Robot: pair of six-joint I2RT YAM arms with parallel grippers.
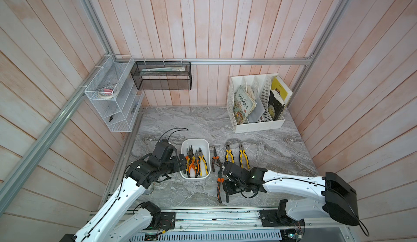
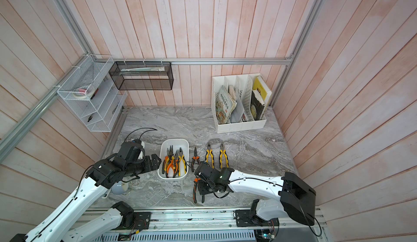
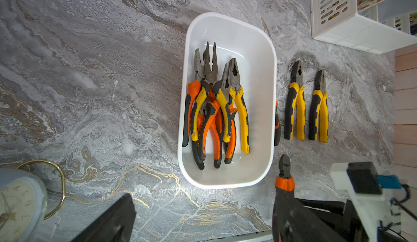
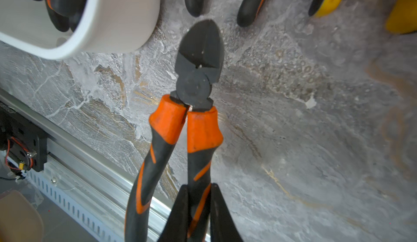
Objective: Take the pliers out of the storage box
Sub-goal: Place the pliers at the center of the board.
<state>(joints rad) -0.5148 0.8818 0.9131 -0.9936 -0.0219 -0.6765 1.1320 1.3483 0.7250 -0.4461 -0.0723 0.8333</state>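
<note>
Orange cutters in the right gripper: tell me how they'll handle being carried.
Rigid steel, likely heavy for their size. The right gripper pinches only one handle of the cutters, so the free handle may swing and the dark head may sag. The rubbery sleeves probably resist slipping.

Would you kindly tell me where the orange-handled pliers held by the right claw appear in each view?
In a top view: orange-handled pliers low centre, right of the storage box.
In a top view: the same spot, low centre.
Left wrist: at the picture's lower edge, right of centre, beside the box.
Right wrist: mid-picture, one handle in the shut right claw.
Shared landmark: the white storage box.
</note>
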